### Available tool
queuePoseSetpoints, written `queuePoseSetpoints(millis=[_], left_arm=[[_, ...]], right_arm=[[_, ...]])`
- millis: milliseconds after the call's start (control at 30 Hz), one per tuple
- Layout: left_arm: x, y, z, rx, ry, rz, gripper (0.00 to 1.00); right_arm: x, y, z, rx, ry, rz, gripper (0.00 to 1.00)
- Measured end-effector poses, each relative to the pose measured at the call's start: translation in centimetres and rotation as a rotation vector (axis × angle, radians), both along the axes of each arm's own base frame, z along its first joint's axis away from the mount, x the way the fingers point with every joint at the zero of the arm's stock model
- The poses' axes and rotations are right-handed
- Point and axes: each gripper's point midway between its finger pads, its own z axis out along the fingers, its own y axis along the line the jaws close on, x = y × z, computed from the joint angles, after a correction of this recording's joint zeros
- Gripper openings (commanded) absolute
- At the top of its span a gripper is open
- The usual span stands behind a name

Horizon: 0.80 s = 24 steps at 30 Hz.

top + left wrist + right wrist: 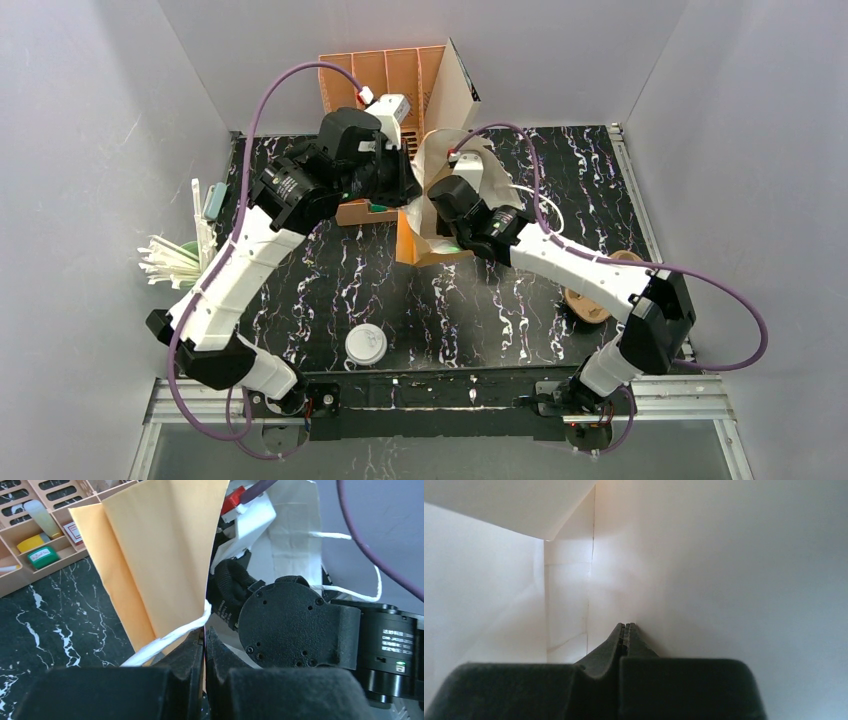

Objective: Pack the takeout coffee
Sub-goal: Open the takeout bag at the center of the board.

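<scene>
Paper bag [160, 555] rim is pinched in my closed left end effector [204, 647]. My right end effector [625, 630], closed and empty, is inside the bag, with white walls on every side. I cannot tell where the coffee cup is. A flat white lid [365, 345] lies nearer to me than both, on the surface [330, 280].

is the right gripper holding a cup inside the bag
No, the right gripper is shut with nothing between its fingers, and only the white inside of the bag shows around it.

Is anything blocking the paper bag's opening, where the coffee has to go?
Yes. The right gripper, shut, reaches inside the paper bag and occupies its mouth. The left gripper pinches the bag's rim beside it.
</scene>
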Motion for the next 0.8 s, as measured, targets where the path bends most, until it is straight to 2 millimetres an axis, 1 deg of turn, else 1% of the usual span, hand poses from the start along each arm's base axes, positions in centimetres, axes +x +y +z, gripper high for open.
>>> queuePoseSetpoints(millis=[133, 300, 500, 567, 800], left_arm=[[0.3, 0.6, -0.6, 0.051, 0.001, 0.027, 0.00], [1.0, 1.7, -1.5, 0.130, 0.008, 0.068, 0.00], [1.3, 2.8, -2.6, 0.204, 0.018, 0.104, 0.00], [1.3, 3.2, -3.0, 0.227, 0.027, 0.113, 0.00], [1.5, 3.8, -3.8, 0.275, 0.037, 0.135, 0.00]], right_arm=[[0.3, -1.4, -0.3, -0.068, -0.008, -0.053, 0.01], [1.1, -2.7, -1.1, -0.166, -0.010, -0.115, 0.01], [1.5, -4.3, -3.1, -0.319, 0.012, -0.175, 0.01], [1.7, -4.6, -3.6, -0.352, 0.016, -0.189, 0.01], [1.7, -5.4, -3.6, -0.423, 0.025, -0.211, 0.01]])
